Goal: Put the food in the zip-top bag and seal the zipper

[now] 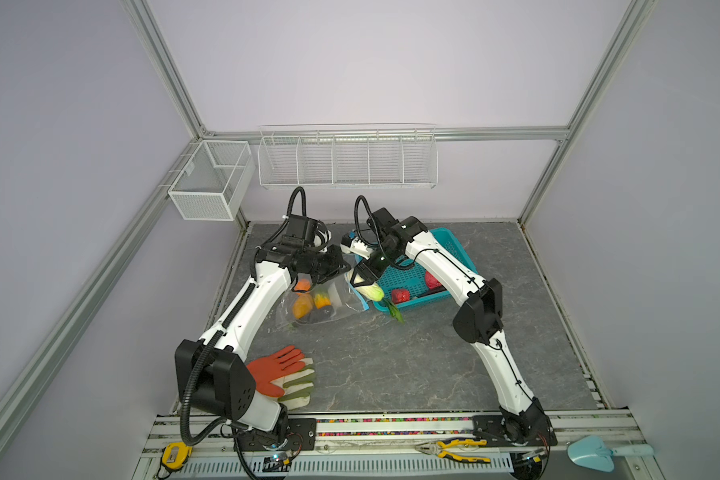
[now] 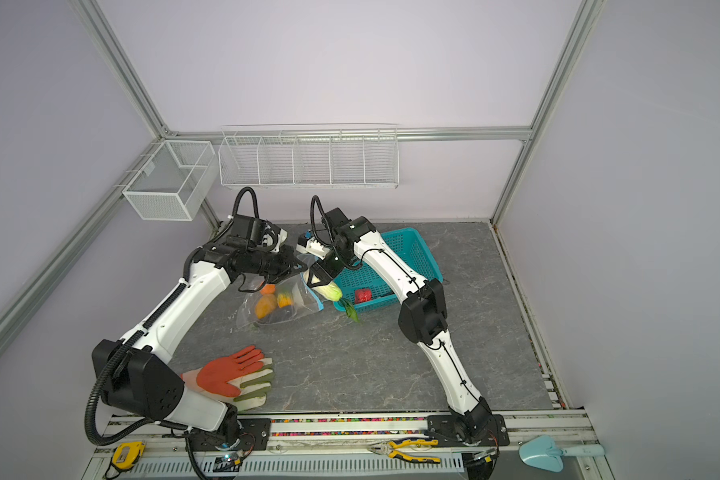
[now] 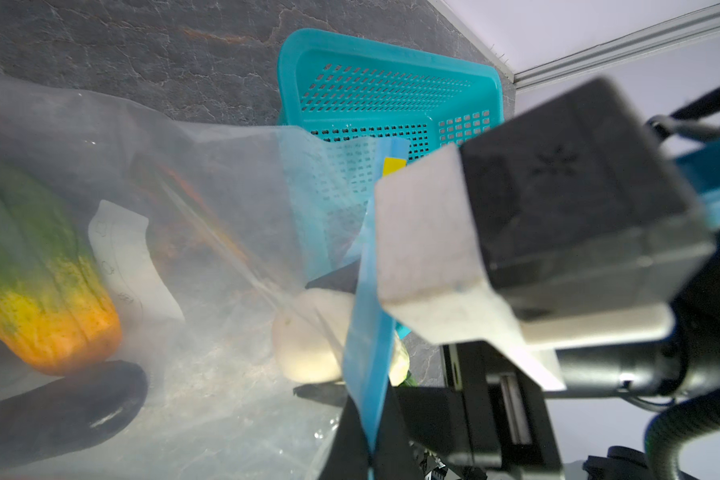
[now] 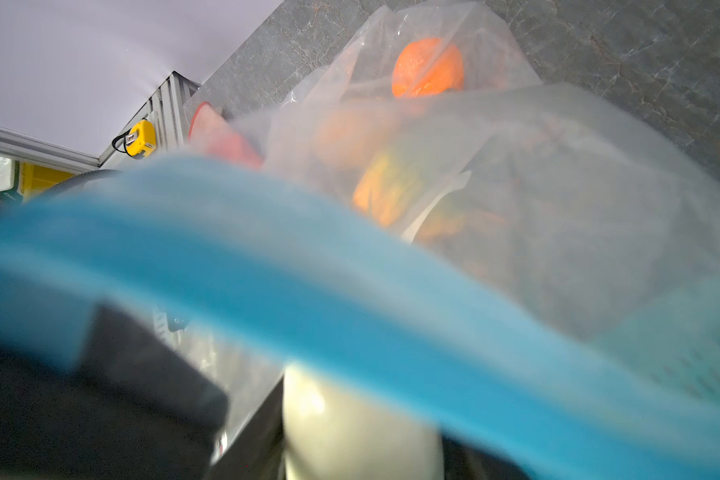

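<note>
While left hand (image 1: 341,272) pinches the zipper (image 3: 366,353), right hand (image 1: 363,280) holding cabbage (image 1: 373,292)

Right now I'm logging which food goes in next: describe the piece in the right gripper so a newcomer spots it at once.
Start at the teal basket. Beside it, at the clear bag's blue-edged mouth, the right gripper holds the cabbage. It alone is pale white-green; its neighbours are red, orange, plain green or dark.

Right gripper (image 2: 317,279) holds cabbage (image 2: 331,291) at zip-top bag (image 2: 283,313) mouth; left gripper (image 2: 298,266) pinches bag edge.
</note>
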Available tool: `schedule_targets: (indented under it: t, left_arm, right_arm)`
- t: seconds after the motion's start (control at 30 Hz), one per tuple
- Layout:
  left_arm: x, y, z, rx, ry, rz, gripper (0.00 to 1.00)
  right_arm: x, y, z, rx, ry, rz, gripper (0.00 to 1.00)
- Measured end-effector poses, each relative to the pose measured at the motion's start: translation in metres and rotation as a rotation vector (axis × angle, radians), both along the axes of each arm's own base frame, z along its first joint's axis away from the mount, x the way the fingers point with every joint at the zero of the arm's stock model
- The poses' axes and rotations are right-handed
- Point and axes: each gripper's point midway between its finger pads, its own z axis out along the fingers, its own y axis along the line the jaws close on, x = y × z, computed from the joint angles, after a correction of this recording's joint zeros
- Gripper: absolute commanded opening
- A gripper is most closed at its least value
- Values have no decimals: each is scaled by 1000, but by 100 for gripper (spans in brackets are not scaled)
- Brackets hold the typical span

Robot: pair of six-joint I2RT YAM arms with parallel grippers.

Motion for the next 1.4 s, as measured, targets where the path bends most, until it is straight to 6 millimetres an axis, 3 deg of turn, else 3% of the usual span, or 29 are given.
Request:
schedule_targets:
  t: [0.27, 0.5, 0.8, 1.13, 1.4]
  left_arm:
    - [0, 0, -2, 0, 3, 0, 0]
    - [-4, 1, -8, 4, 15, 0, 0]
    - [-7, 2, -4, 0, 3, 1, 0]
    - [-7, 2, -3, -3, 2, 4, 0]
    - [-8, 1, -3, -6, 6, 6, 0]
  right_arm:
    - [-3, 2, -9, -1, 40, 7, 35]
    - [0, -5, -3, 39, 73, 6, 32]
    - [21, -31, 38, 97, 43, -77, 29]
    - [4, -17, 59, 165, 172, -112, 21]
    - [-6, -17, 49, 139, 254, -115, 19]
